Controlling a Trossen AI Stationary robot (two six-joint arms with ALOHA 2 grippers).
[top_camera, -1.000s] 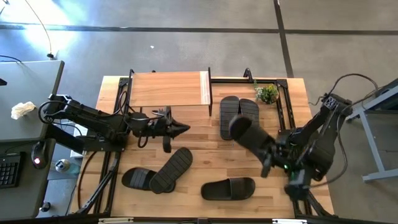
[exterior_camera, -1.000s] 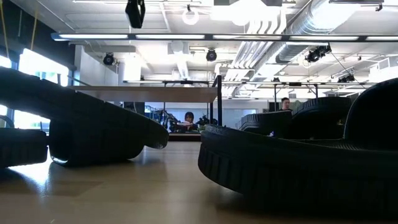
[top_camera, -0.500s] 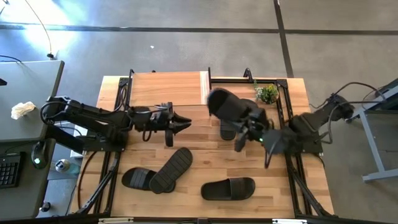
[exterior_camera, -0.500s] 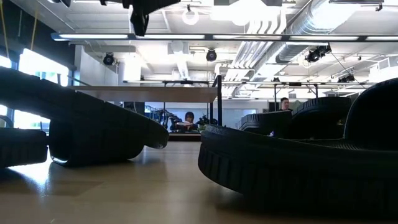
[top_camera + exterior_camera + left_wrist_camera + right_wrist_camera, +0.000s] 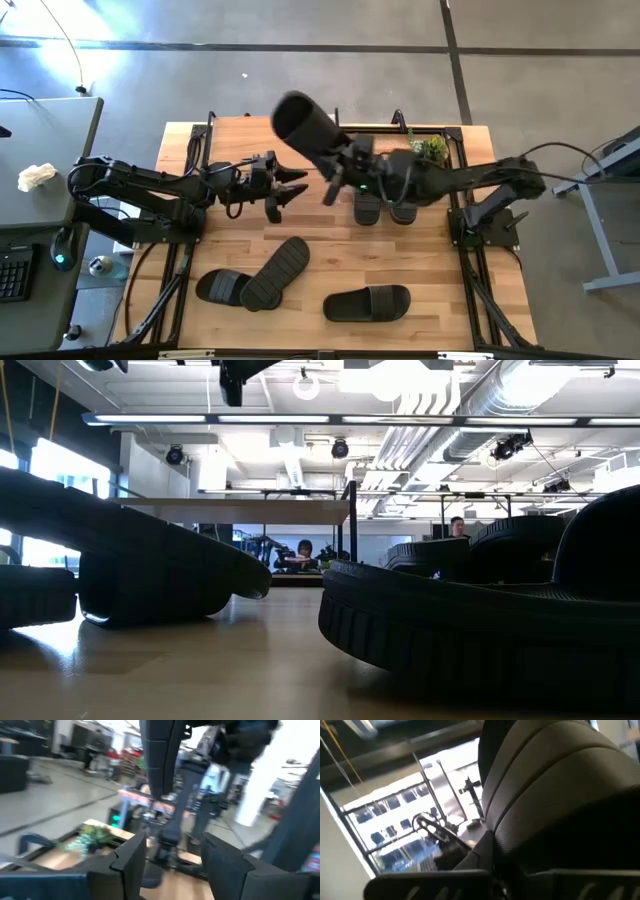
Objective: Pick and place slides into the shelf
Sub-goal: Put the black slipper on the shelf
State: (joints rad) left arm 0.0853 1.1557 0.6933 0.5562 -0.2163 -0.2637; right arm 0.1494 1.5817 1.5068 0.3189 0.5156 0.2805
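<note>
My right gripper (image 5: 338, 172) is shut on a black slide (image 5: 305, 128) and holds it high over the right end of the shelf's light wood board (image 5: 245, 145). My left gripper (image 5: 296, 188) hangs open just near of the shelf, touching nothing; its two fingers (image 5: 131, 857) frame the right arm in the left wrist view. A pair of slides (image 5: 385, 195) lies side by side near the plant. Two more slides (image 5: 255, 280) lie overlapped at the near left, the upper one leaning on the lower. One slide (image 5: 367, 303) lies flat near the front. My right gripper holds the slide by its end nearest the wrist (image 5: 335, 158), reaching in from the table's right side. The slide's bulk (image 5: 560, 795) covers the place of contact. The slide is lifted clear, slanting up and away toward the far left from the fingers.
A small green plant (image 5: 430, 150) stands at the far right by the black frame rails (image 5: 455, 190). A dark desk (image 5: 45, 180) with crumpled paper sits left of the table. People sit in the room beyond (image 5: 303, 550). Bare wood lies between the slides mid-table.
My right gripper has swung from the table's right-middle toward the far left and up, carrying the slide to above the shelf's right end. My left gripper has opened and drifted slightly toward the far edge.
</note>
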